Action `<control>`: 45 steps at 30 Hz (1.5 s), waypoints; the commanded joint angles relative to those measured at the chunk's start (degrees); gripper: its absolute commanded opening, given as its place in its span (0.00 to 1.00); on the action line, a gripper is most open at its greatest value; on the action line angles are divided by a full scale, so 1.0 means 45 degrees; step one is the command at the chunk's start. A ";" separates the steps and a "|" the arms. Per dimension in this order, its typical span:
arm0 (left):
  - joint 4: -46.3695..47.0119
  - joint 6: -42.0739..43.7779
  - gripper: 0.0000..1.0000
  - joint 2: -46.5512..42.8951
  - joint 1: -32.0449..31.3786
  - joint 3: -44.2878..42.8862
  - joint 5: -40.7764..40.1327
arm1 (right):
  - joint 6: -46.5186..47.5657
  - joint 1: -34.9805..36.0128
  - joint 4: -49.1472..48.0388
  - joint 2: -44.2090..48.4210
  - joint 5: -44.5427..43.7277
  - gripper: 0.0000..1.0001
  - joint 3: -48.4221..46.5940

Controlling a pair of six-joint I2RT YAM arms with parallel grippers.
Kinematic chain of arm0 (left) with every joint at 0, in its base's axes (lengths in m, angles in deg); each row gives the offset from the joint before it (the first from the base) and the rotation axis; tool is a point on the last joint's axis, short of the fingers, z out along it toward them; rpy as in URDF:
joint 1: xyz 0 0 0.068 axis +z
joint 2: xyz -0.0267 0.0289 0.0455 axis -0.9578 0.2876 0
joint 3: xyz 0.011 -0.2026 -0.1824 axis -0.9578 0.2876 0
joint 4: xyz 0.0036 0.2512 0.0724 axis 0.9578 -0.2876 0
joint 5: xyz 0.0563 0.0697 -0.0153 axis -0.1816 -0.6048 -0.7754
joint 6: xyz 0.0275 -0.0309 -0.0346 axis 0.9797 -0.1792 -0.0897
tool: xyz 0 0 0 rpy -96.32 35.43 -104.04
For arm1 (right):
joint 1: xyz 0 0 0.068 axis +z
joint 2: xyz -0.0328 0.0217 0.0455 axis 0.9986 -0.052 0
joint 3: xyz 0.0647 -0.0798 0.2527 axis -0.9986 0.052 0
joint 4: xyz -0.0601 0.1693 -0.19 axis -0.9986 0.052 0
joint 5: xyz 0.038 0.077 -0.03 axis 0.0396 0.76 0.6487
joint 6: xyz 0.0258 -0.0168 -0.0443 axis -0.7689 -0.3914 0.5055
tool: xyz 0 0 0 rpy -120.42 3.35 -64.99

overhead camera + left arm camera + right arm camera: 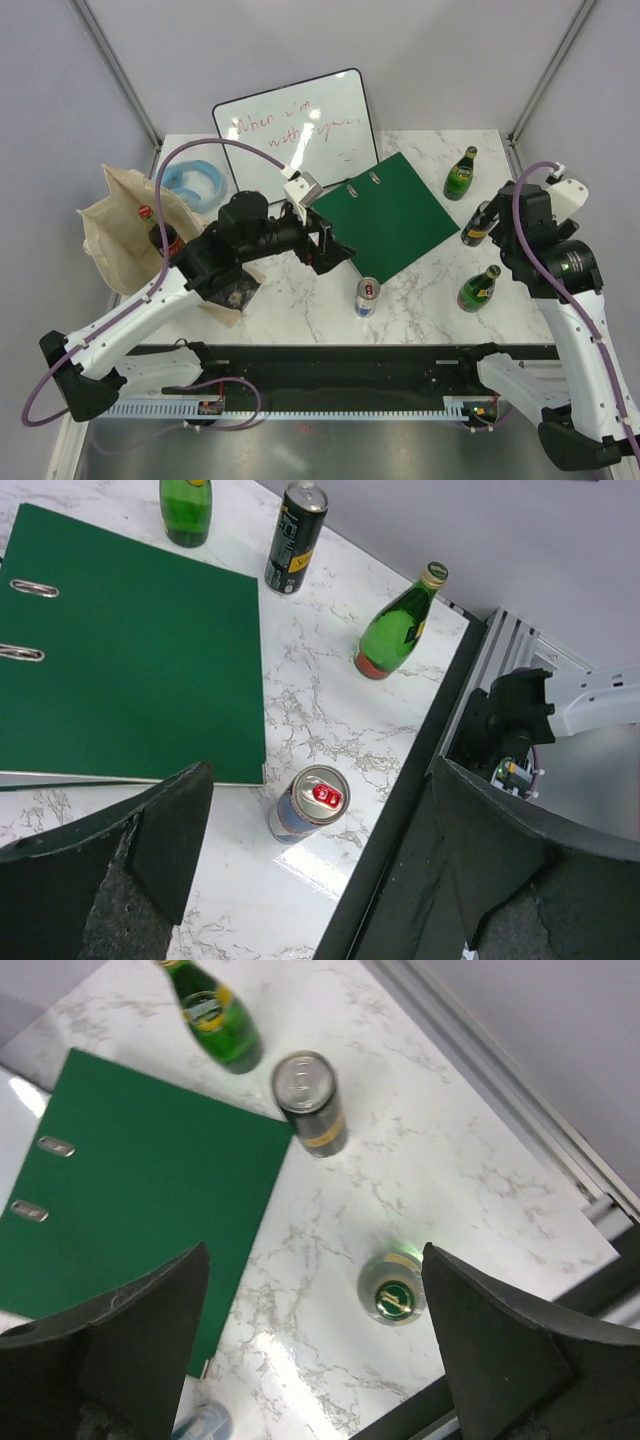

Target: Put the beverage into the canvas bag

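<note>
The green binder (392, 217) lies flat at the middle of the marble desk (420, 300). Well to the binder's left stands the canvas bag (112, 232), its mouth open upward and its dark print (236, 296) facing the near side. A dark bottle with a red cap (160, 235) shows at the bag's mouth. It seems to stand inside the bag, though the overhead view does not make that certain.

The left gripper (335, 250) hangs over the binder's near-left edge. Its fingers (150, 840) are spread wide with nothing between them. In the left wrist view a small can with a red tab (310, 802) stands upright just off the binder's near corner, apart from both fingers.

The right gripper (315, 1250) hovers to the right of the binder. It too is released and holds nothing. Below it, a tall dark can (312, 1105) stands just off the binder's right corner. One green bottle (395, 1295) stands to the binder's right on the near side, seen cap-on from above. A second green bottle (215, 1022) stands beyond the binder's right edge, on the far side.

A whiteboard (295, 125) with red writing lies along the binder's far-left side. A blue ring (195, 181) rests to the left of the binder, past the bag's far side.
</note>
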 commanded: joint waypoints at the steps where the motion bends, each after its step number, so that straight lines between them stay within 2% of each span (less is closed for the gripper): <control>1: 0.1243 0.0315 0.96 -0.0763 -0.0050 0.0509 -0.0359 | -0.2603 -0.0039 0.2256 -0.0381 -0.2502 0.95 0.0491; 2: 0.1243 0.0412 0.96 -0.0957 -0.0050 0.0589 -0.0399 | -0.3534 -0.0020 0.2549 -0.0518 -0.2562 0.95 0.0608; 6: 0.1010 0.0666 0.97 -0.1330 -0.0069 0.0843 -0.0671 | -0.4872 -0.0020 0.3451 -0.1280 -0.2446 0.95 0.1350; 8: 0.1086 0.0745 0.96 -0.1466 -0.0050 0.1058 -0.0692 | -0.3943 -0.0039 0.3004 -0.1165 -0.2348 0.94 0.1178; 10: 0.2001 0.0435 0.95 -0.1350 -0.0050 0.1408 -0.0615 | -0.3098 -0.0039 0.2242 -0.0833 -0.2327 0.94 0.0652; 12: 0.3111 0.0082 0.95 -0.0591 -0.0070 0.1371 0.0378 | -0.1660 -0.0020 0.1794 -0.0734 -0.2250 0.96 -0.0791; 15: 0.3954 -0.0233 0.93 0.1297 -0.0536 0.0709 0.1047 | 0.0335 -0.0020 0.1129 -0.0792 -0.1373 0.97 -0.3192; 18: 0.5068 0.0547 0.92 0.3036 -0.1512 -0.0228 0.0617 | 0.2346 -0.0039 0.0058 -0.0774 0.1025 0.98 -0.5343; 21: 0.6884 0.1095 0.91 0.4388 -0.2217 -0.0620 0.0908 | 0.2783 -0.0020 -0.0978 -0.0482 0.2785 0.98 -0.6517; 26: 0.7903 0.0881 0.87 0.7903 -0.2374 -0.2805 0.2663 | 0.2765 -0.0020 -0.2446 0.0534 0.4116 0.98 -0.6248; 30: 0.7904 0.1213 0.85 1.0208 -0.2530 -0.4755 0.2707 | 0.2726 -0.0039 -0.3188 0.1411 0.4546 0.98 -0.5389; 32: 0.7884 0.0903 0.83 1.1241 -0.2628 -0.5365 0.2725 | 0.2629 -0.0020 -0.3481 0.1783 0.4625 0.98 -0.4262; 34: 0.8058 0.0396 0.81 1.1462 -0.2628 -0.5563 0.2629 | 0.2143 -0.0020 -0.2629 0.1534 0.2603 0.97 -0.3826; 35: 0.8234 0.0316 0.81 1.1231 -0.2628 -0.5369 0.2377 | 0.1328 -0.0020 -0.1444 0.1048 0.1531 0.96 -0.3476; 38: 0.8684 0.0392 0.81 1.0411 -0.2628 -0.4179 0.1364 | -0.0198 -0.0020 0.0201 0.0517 -0.0994 0.96 -0.2171; 39: 0.8588 0.0586 0.81 0.9654 -0.2628 -0.3538 0.1030 | -0.1596 -0.0020 0.0634 0.0477 -0.1406 0.96 -0.1816; 42: 0.8218 0.1133 0.82 0.8053 -0.2628 -0.2268 -0.0025 | -0.4079 -0.0020 0.2547 0.0107 -0.2249 0.93 -0.0916; 45: 0.6950 0.1447 0.84 0.6199 -0.2628 -0.1115 -0.1800 | -0.4850 -0.0020 0.3158 0.0085 -0.2153 0.92 0.0410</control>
